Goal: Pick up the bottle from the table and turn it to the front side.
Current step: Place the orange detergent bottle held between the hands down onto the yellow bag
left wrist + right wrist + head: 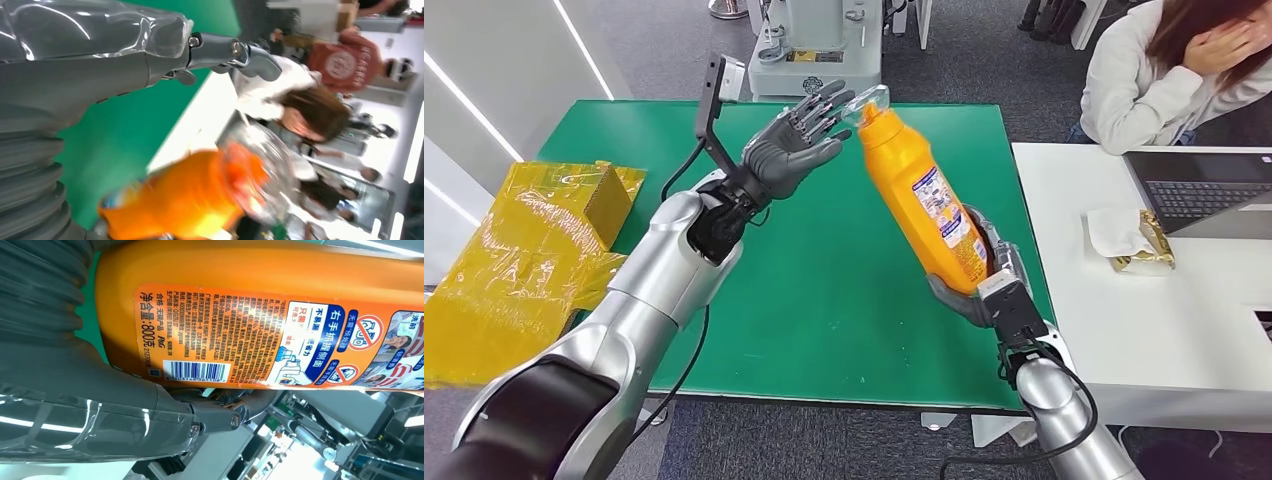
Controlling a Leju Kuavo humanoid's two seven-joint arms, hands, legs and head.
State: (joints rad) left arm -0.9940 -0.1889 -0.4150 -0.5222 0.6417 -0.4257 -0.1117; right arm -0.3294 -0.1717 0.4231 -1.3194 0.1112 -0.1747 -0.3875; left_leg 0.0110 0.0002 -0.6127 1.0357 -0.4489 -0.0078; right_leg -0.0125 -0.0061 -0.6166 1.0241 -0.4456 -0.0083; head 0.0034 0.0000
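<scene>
My right hand (986,280), at lower right of centre in the head view, grips the orange bottle (921,195) around its lower body and holds it clear above the green surface (824,290). The bottle leans with its clear cap (876,100) toward the upper middle of the frame, and the printed label with the barcode (198,372) faces up toward me; in the right wrist view that label runs across the middle, with my thumb (225,415) pressed along the bottle's side.

My left hand (809,135) is raised at upper centre, fingers spread and holding nothing, its fingertips just beside the cap; I cannot tell whether they touch it.

Crumpled yellow wrapping (524,250) lies at the left edge. At the upper right a person (1164,70) sits by a white surface (1164,340) with a laptop (1204,190).
</scene>
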